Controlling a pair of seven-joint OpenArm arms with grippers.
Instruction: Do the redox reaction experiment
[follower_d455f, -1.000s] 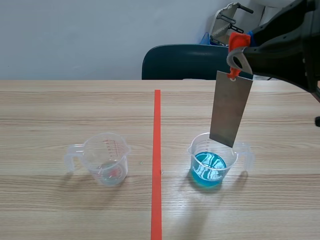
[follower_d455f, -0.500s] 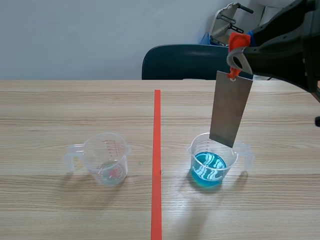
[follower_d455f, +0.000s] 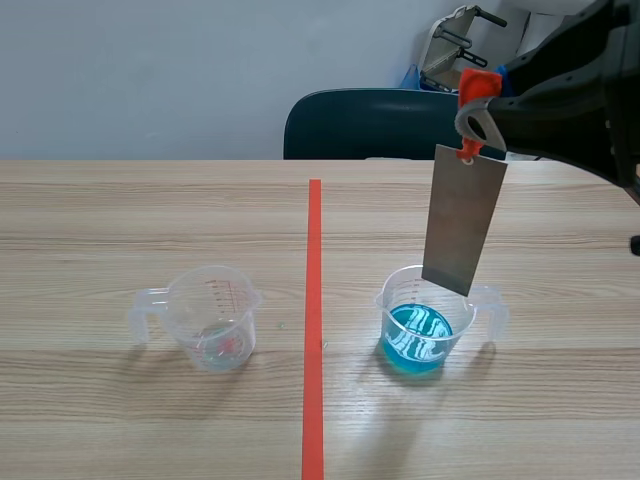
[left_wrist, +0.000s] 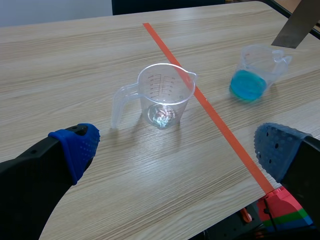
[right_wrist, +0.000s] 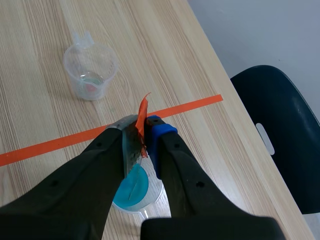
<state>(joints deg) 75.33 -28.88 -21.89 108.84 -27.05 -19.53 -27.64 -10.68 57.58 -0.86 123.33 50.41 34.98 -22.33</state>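
- Step in hand: the metal plate (follower_d455f: 463, 222) is hung upright over the blue-liquid cup (follower_d455f: 425, 322) and is judged ready for dipping.
- Next move: a straight descent is called for, kept off the cup wall.
- The right gripper (right_wrist: 141, 137) is raised, clamped on the plate's orange-taped top.
- The left gripper (left_wrist: 177, 150) is low, with its fingers apart and nothing held.

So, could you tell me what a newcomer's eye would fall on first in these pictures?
The grey metal plate stands out first. It hangs upright from the right gripper, which is shut on its orange-tagged top. Its lower edge hovers over the measuring cup of bright blue liquid, right of the orange-red tape line. Left of that line sits a nearly empty clear cup.
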